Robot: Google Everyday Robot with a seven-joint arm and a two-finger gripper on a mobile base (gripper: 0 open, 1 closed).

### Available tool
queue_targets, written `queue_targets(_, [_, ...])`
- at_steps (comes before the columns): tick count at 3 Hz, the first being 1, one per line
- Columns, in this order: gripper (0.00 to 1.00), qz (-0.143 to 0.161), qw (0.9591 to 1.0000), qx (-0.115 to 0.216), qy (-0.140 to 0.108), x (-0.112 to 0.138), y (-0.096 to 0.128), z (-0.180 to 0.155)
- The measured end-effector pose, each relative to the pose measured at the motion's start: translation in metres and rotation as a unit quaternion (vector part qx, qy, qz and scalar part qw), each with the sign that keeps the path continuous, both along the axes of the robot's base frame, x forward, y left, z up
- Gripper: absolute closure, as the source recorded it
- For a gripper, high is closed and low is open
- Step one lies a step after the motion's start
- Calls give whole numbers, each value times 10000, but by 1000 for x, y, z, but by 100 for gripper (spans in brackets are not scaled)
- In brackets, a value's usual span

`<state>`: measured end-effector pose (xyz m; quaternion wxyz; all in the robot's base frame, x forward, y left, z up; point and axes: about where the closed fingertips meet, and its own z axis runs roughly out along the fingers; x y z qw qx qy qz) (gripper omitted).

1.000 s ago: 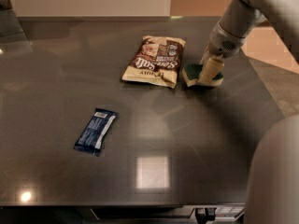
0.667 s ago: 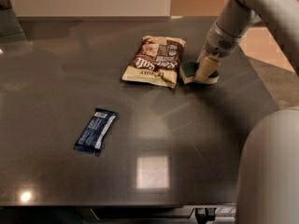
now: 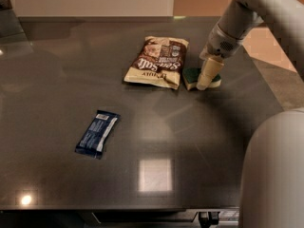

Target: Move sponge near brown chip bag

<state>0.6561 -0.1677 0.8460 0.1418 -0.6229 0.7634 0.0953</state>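
The sponge (image 3: 192,75), dark green on top with pale yellow foam, sits on the dark table just right of the brown chip bag (image 3: 156,61), almost touching its lower right corner. The bag is cream and brown with white lettering and lies flat at the table's far middle. My gripper (image 3: 205,81) comes down from the upper right and is open over the sponge. One cream finger (image 3: 209,72) crosses the sponge's front; the other is hidden behind it.
A small dark blue bar wrapper (image 3: 97,133) lies at the front left of the dark table (image 3: 152,127). My arm's grey body (image 3: 273,175) fills the lower right corner. The table's right edge runs close behind the gripper.
My gripper has moved a little to the left with the sponge, bringing it closer to the chip bag. The bag and the blue wrapper have not moved.
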Motion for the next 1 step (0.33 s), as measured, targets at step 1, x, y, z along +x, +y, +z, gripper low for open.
queue_targets(1, [0,0,10000,0,0,0,0,0])
